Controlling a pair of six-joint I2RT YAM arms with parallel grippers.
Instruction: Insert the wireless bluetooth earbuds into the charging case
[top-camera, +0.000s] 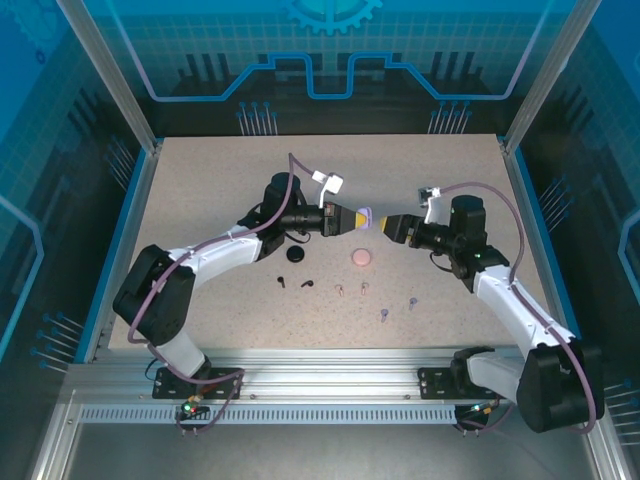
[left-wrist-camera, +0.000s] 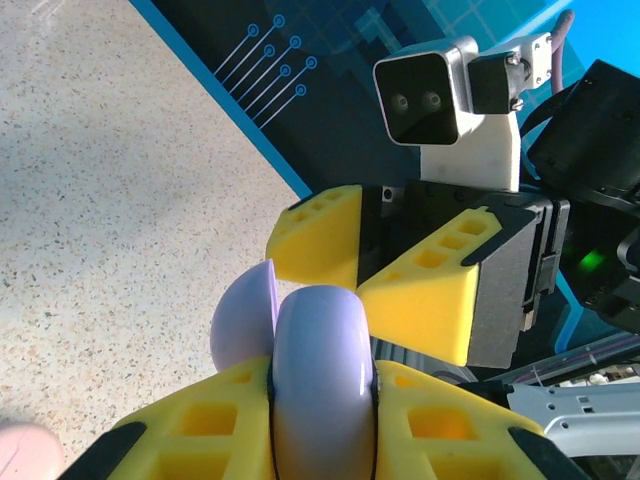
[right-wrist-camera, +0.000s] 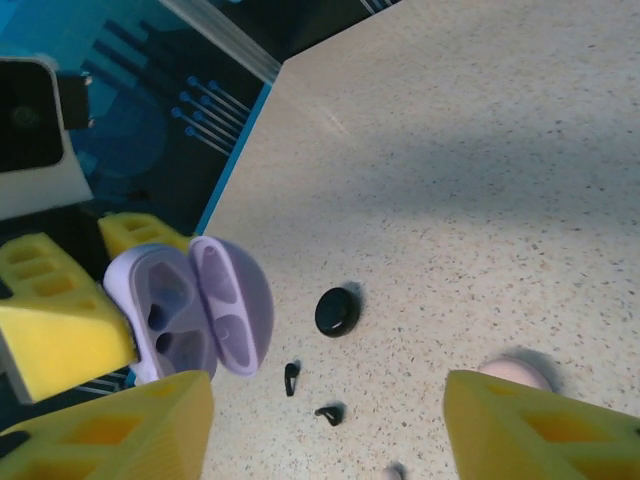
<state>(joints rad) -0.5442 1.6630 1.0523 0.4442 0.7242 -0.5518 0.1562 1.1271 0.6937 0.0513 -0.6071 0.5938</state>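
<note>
my left gripper was clamped tight on the purple case, held above the table with its lid swung open. my right gripper faced it close, jaws apart, gripping nothing. the black earbuds, pink earbuds and purple earbuds lay loose on the table, near the black case and pink case.
</note>
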